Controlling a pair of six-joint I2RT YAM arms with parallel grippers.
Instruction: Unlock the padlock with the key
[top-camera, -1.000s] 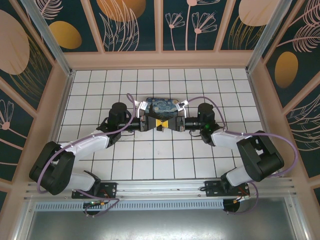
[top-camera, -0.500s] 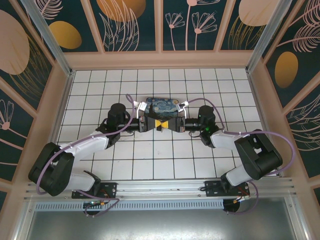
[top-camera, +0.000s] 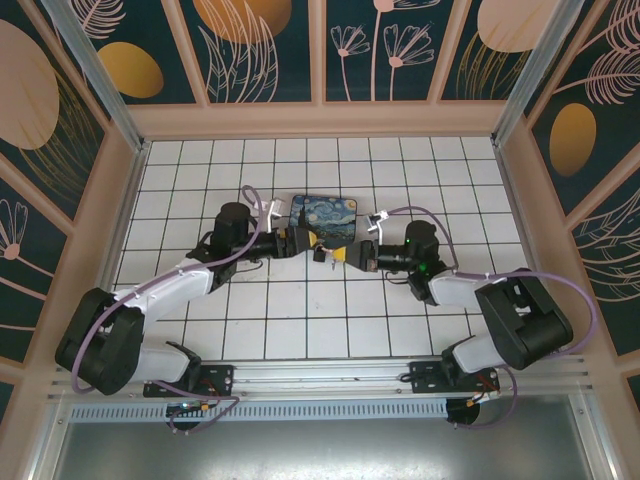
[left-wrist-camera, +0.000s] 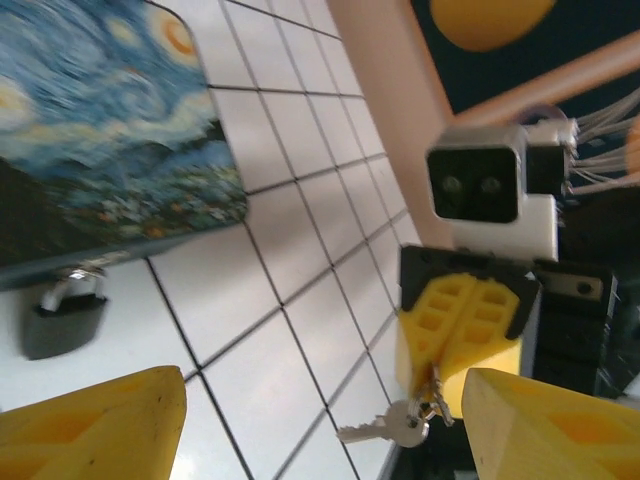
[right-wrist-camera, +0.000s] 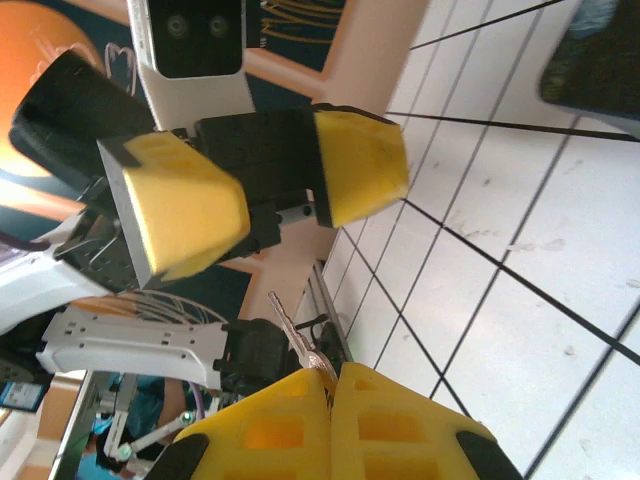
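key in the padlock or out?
Out. The key hangs pinched in the shut right gripper, well apart from the padlock, which sits at the painted box's edge.

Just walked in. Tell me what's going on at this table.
The job here is unlocking a small padlock with a key. The right gripper is shut on the key, which pokes out past its fingertips. The left gripper faces it with its fingers open and nothing between them. The padlock sits at the edge of the blue painted box, with neither gripper on it, and the key is not in it yet.
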